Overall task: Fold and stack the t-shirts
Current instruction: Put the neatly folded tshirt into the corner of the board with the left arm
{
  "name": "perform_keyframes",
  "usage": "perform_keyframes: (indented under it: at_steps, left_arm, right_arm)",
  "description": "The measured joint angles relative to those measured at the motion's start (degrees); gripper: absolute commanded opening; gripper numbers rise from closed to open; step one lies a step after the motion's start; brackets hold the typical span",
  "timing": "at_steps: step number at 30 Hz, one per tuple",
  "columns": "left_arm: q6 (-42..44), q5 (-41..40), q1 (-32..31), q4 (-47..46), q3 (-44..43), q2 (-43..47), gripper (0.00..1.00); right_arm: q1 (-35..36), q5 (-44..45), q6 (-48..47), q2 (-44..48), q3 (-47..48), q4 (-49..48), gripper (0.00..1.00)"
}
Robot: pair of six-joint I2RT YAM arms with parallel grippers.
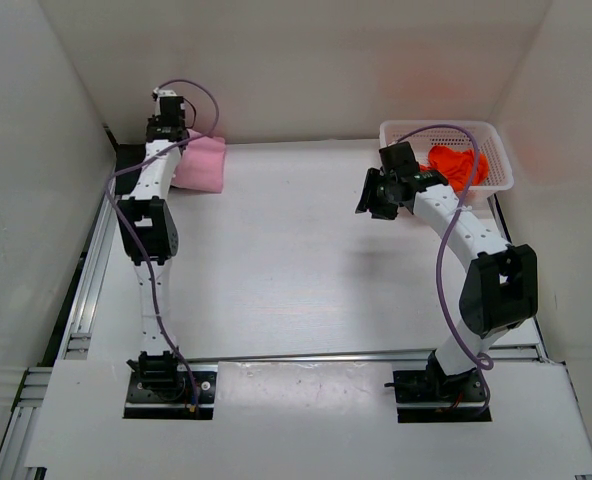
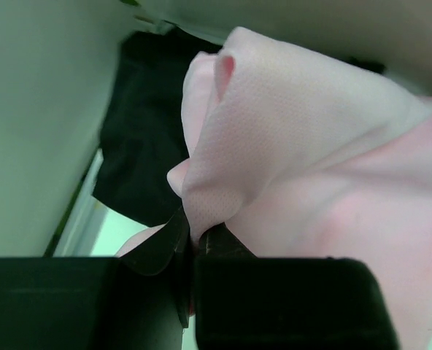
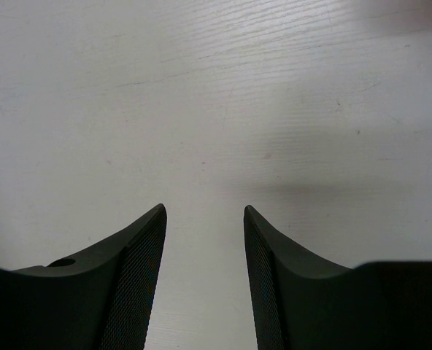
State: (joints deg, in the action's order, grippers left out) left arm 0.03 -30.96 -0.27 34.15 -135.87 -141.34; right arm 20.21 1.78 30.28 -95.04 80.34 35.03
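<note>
At the far left corner of the table [image 1: 296,270], the left gripper [image 2: 194,244] pinches its two fingers together on a fold of the light pink t-shirt [image 2: 311,168]. In the left wrist view the cloth rises from the fingers in a creased ridge. From above we see the pink shirt as a compact folded rectangle held up by the left gripper near the back wall. Its longer side seems to run from near to far, though the left arm covers its left edge and we cannot trace the full outline. No collar or sleeve shows clearly, so we cannot say which way the garment points.

The black t-shirt [image 2: 139,146] lies just beside the pink one, against the left wall. In the wrist view it is a dark, shapeless patch partly behind the pink fold. From overhead only a sliver shows past the arm, and its long axis cannot be made out.

The orange-red t-shirt [image 1: 458,165] sits crumpled inside the white mesh basket [image 1: 496,130] at the far right corner, well apart from the other two. It is bunched, with no readable direction, and the right arm and its purple cable cross in front of part of it.

The right gripper [image 3: 203,211] hangs over bare tabletop just left of the basket, its fingers spread apart with nothing between them (only white table surface shows in the gap).
</note>
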Motion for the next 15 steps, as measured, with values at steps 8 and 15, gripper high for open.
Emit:
perform_keyframes:
  at_steps: [8,15]
  left_arm:
    - [0.00,-1.25,6.01,-2.45,-1.42,0.11,0.10]
    - [0.00,-1.86,8.37,-3.17,-1.42,0.09,0.10]
  right_arm:
    - [0.00,0.00,0.00,-0.02,0.00,0.00,0.52]
    - [0.00,-0.07,-0.11,-1.25,0.72,0.52,0.52]
